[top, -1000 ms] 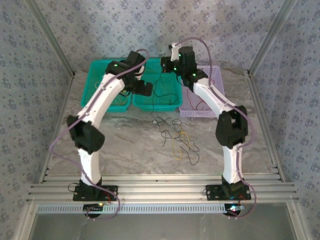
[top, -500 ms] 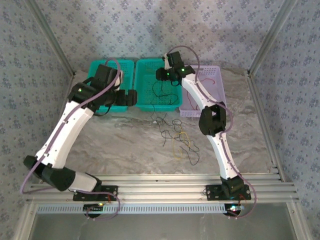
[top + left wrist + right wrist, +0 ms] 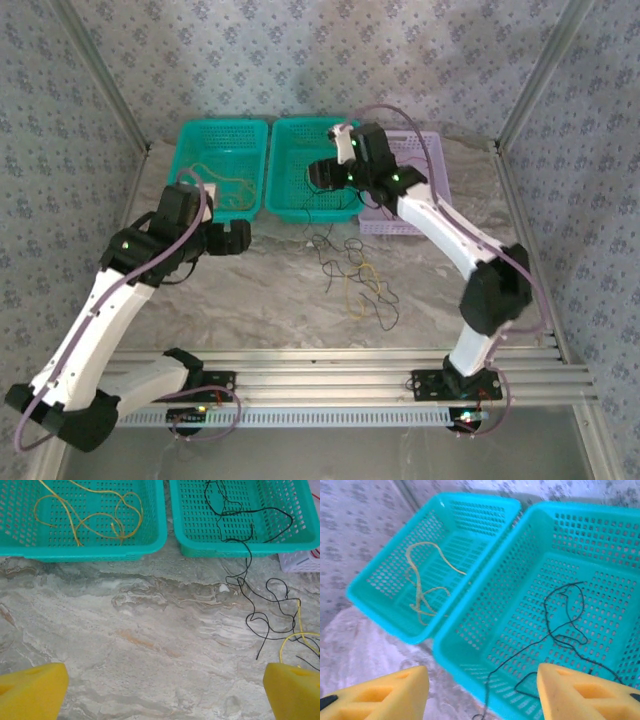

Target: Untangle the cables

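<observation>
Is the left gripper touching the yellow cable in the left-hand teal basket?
Apart. The left wrist view shows the yellow cable lying inside the basket, with bare table between it and the open left gripper.

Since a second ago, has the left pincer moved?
Yes. The left pincer has drawn back from the left green basket, toward the near table edge.

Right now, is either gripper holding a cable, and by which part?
Nothing is held: the left gripper and the right gripper both stand open, and the black cable lies free.
</observation>
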Robot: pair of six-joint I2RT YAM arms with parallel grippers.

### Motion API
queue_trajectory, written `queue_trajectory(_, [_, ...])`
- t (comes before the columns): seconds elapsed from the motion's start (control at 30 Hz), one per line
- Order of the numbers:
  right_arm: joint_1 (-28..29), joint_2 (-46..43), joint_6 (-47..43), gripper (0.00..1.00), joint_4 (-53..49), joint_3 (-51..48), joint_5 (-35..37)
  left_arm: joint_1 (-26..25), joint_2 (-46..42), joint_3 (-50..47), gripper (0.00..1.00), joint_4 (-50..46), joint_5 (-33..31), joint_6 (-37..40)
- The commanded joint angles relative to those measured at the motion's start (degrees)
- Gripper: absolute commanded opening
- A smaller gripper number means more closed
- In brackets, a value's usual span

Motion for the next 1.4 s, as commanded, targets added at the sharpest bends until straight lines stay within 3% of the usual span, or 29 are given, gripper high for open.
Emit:
queue_trajectory(0.0, [3.22,-2.7,0.63,0.61,6.76,-10.54,0.63,0.32,-2.67,-3.47,1.0,3.17,-2.06,-0.18])
queue_trajectory(0.27, [9.24,0.89,3.84,0.61,13.68,-21.09,1.87,0.57,-7.62,-11.2,1.0,7.48,-5.74,1.3])
queue_trajectory(0.8, [9.35,15.12,4.95,0.57,22.08,-14.6,8.87,0.89,-12.3,-15.09,1.0,7.55,-12.49,0.33])
queue_trajectory(0.87, [9.25,16.23,4.85,0.53,22.09,-13.74,8.33,0.98,-12.88,-15.26,1.0,7.41,-13.72,0.18])
queue_trajectory(1.03, [9.24,16.25,4.88,0.26,22.75,-13.84,7.65,1.07,-13.03,-15.37,1.0,7.16,-14.34,-0.01])
queue_trajectory(1.17, [9.23,14.76,4.62,0.12,22.66,-14.58,7.87,1.69,-12.99,-15.5,1.0,7.28,-14.13,0.05])
queue_trajectory(1.37, [9.88,8.02,3.38,0.0,20.66,-16.51,8.53,2.21,-12.76,-15.59,1.0,7.14,-14.01,0.0])
